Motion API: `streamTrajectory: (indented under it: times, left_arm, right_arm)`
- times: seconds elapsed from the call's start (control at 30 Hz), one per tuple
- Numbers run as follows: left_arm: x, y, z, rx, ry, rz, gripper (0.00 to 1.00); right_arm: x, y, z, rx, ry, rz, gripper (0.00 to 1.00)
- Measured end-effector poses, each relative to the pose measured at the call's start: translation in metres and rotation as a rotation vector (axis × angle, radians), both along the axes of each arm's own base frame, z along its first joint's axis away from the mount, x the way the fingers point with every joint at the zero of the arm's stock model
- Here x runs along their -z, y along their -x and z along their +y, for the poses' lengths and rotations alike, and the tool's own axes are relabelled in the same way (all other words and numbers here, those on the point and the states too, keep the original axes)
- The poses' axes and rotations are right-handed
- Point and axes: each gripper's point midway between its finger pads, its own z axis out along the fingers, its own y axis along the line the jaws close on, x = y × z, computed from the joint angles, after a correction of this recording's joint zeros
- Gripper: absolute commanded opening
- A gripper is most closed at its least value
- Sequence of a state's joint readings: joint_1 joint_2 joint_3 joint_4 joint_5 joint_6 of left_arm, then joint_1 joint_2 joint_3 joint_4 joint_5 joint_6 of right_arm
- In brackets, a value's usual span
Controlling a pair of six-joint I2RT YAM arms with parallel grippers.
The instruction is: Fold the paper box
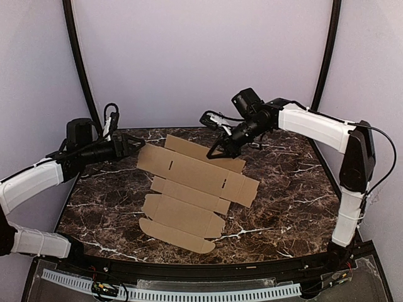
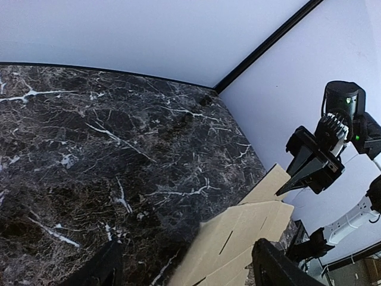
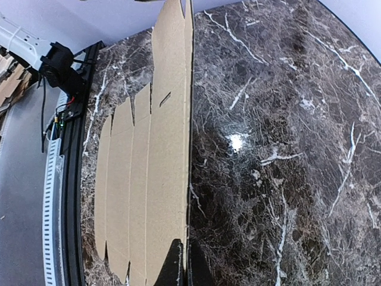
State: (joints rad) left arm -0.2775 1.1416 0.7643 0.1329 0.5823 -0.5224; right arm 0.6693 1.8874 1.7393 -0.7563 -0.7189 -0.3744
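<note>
Over the middle of the table [image 1: 296,207] the paper box [image 1: 192,189] is an unfolded sheet, its far side held up off the table. It may pivot or slip, since only the right gripper [image 1: 221,150] holds it, clamped shut on the far edge at one o'clock. The left gripper [image 1: 135,146] at ten o'clock gapes wide, the corner loose between its jaws.

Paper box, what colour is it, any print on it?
The paper box is plain tan-brown, unprinted; clearest in the top external view.

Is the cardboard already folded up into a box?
No, the cardboard is spread out as one open sheet, its far side held up off the table, none of its flaps closed into walls.
</note>
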Motion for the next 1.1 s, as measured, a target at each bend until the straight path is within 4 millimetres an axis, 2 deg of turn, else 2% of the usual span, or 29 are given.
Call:
streamTrajectory:
  times: [0.27, 0.43, 0.57, 0.73, 0.9, 1.07, 1.1]
  left_arm:
    - [-0.002, -0.006, 0.013, -0.077, -0.102, 0.06, 0.73]
    - [-0.001, -0.008, -0.001, -0.052, -0.112, 0.092, 0.71]
    - [0.015, -0.012, -0.022, -0.016, -0.094, 0.153, 0.69]
    - [0.045, -0.028, -0.038, -0.009, -0.058, 0.24, 0.67]
    - [0.061, -0.039, -0.045, -0.011, -0.032, 0.281, 0.64]
    - [0.064, -0.054, -0.054, -0.013, 0.003, 0.295, 0.55]
    - [0.065, -0.058, -0.056, -0.014, 0.01, 0.3, 0.5]
  right_arm:
    - [0.053, -0.017, 0.004, 0.115, 0.166, 0.021, 0.0]
    - [0.067, -0.021, 0.009, 0.176, 0.24, -0.028, 0.0]
    - [0.074, -0.023, 0.015, 0.212, 0.265, -0.086, 0.0]
    - [0.099, -0.009, 0.008, 0.225, 0.32, -0.103, 0.0]
    - [0.104, -0.004, 0.005, 0.23, 0.325, -0.118, 0.0]
    - [0.096, 0.002, 0.008, 0.225, 0.293, -0.148, 0.0]
    - [0.094, 0.003, 0.01, 0.222, 0.287, -0.152, 0.0]
